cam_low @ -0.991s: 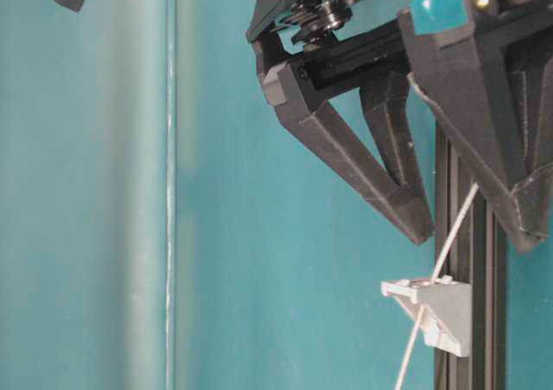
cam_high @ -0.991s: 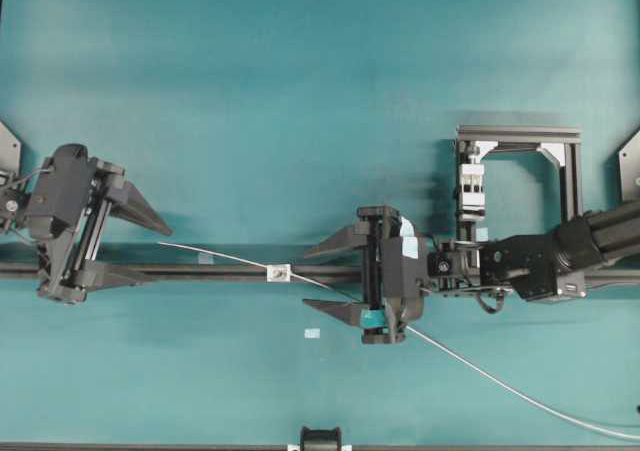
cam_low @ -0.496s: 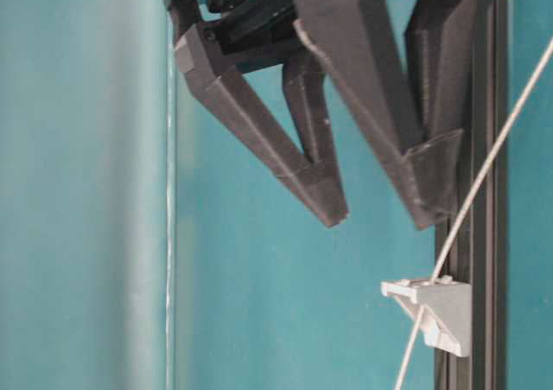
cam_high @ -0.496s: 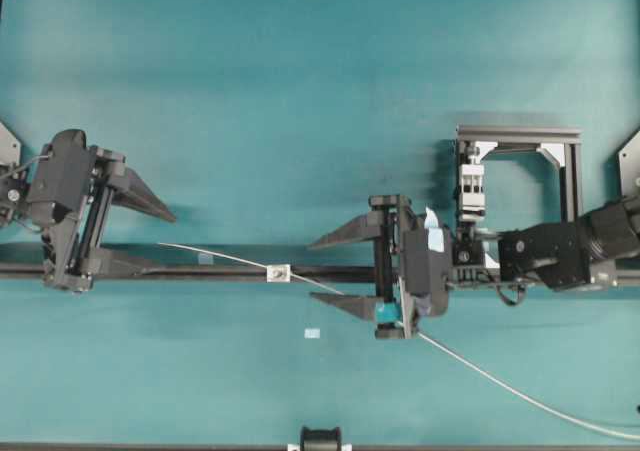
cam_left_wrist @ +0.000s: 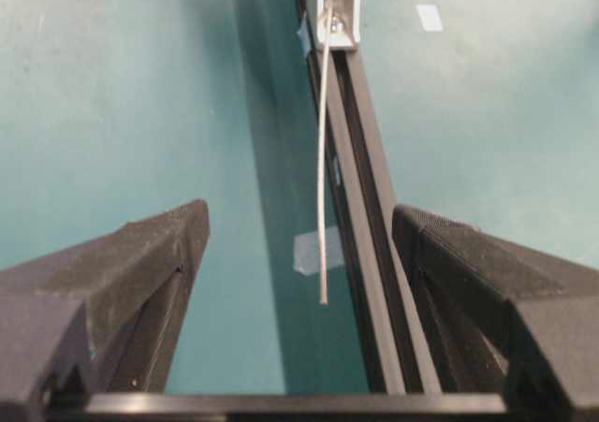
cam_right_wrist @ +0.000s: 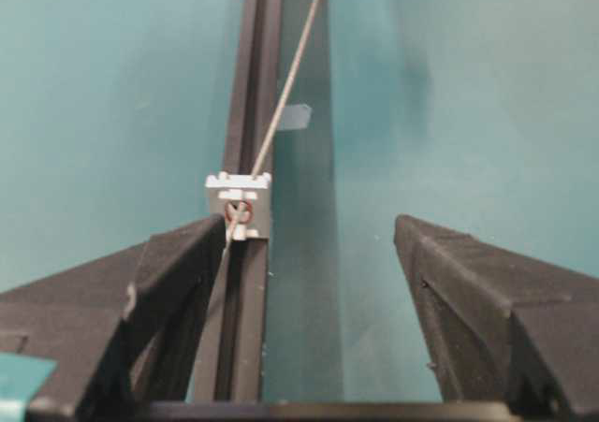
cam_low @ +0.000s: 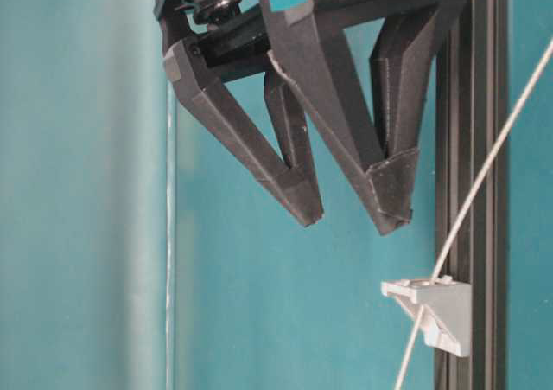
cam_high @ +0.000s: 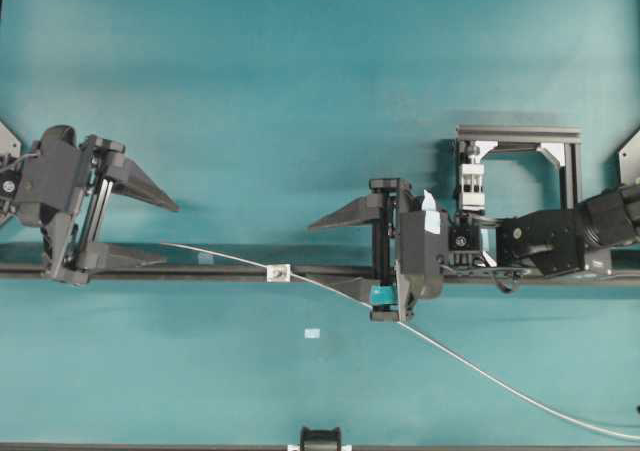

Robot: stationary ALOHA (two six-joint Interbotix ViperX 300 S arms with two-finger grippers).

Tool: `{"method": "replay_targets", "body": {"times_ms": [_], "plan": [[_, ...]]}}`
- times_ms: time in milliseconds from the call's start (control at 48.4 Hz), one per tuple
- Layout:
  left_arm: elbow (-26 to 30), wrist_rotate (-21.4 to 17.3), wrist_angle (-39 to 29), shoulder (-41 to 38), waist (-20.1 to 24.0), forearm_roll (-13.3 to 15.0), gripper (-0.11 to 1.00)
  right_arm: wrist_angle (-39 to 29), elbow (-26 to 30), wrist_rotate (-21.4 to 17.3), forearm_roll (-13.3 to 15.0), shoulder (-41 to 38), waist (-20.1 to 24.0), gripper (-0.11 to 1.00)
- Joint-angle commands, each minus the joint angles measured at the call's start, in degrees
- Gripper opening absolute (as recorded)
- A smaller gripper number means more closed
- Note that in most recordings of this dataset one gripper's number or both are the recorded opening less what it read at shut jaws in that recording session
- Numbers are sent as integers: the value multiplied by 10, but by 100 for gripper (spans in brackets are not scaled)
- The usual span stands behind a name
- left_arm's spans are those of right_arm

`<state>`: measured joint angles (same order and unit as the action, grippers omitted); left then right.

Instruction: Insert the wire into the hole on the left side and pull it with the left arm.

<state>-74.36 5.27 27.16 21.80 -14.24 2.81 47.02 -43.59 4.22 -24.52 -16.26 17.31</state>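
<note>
I take the small white bracket (cam_high: 279, 271) on the black rail (cam_high: 220, 270) as my landmark. The wire (cam_high: 480, 371) already runs through the hole (cam_right_wrist: 238, 211) in it: the long part trails away from the bracket toward the lower right corner of the table (cam_high: 300, 71), and a short free end sticks out on the bracket's left side, lying along the rail and stopping short of my left gripper (cam_high: 170, 233).

That left gripper stands wide open and empty, left of the bracket, its two fingers straddling the rail with the wire tip between them but ahead of them. The right gripper (cam_high: 330, 256) is also spread open, holding nothing, just right of the bracket; the wire passes by its lower finger.

I judge the wire light, thin and springy, probably slick, so it may flick aside or slip from a loose pinch. I would take it on the free end, a little back from the tip and clear of the bracket, squeeze firmly, then draw straight along the rail so it doesn't kink at the hole.
</note>
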Motion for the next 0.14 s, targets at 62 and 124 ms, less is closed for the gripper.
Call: {"method": "replay_targets", "body": {"times_ms": [62,124], "plan": [[7,-7,15,4,6,-1,89,4,-3,4,0,32,-7,83],[5,-7,20,4,8,1,89,5,-6,4,1,38,-10,83]]}}
